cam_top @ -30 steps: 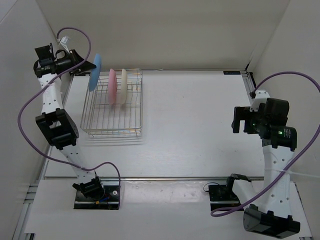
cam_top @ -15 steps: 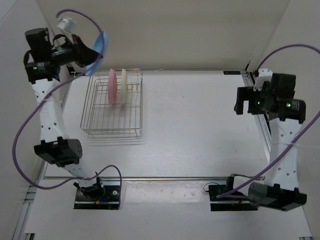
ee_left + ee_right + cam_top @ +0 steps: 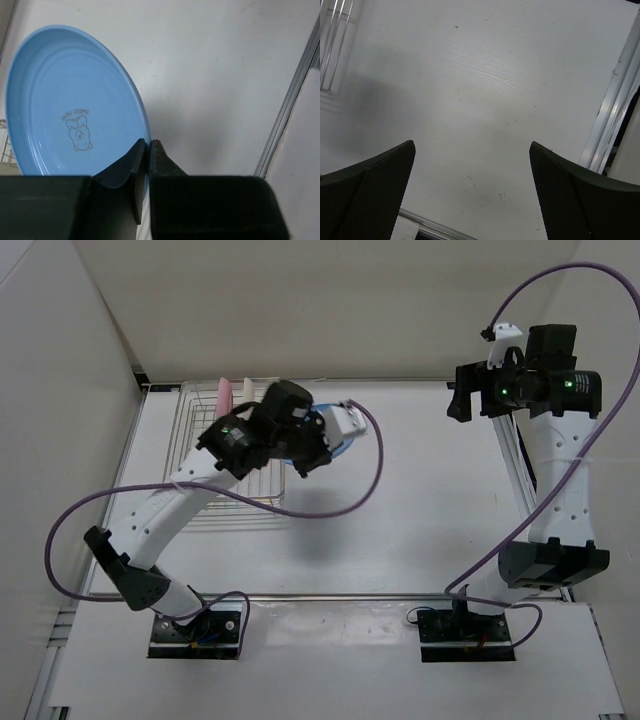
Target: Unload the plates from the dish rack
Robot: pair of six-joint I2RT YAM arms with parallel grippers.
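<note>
You see a white table (image 3: 420, 500) enclosed by pale walls (image 3: 330, 305), with a silver rail (image 3: 613, 107) running along its right edge.

The top camera sits high above the near edge of the table (image 3: 400, 490) and looks down on all of it. The left wrist camera sits right behind the left pincer (image 3: 148, 145). It is very close to the blue plate (image 3: 65, 100), which the top camera sees too. The right wrist camera looks down from high up, past the right pincer (image 3: 472, 144). It sees bare table, a metal strip (image 3: 610, 125) along one edge and a bit of the rack (image 3: 332, 40).
</note>
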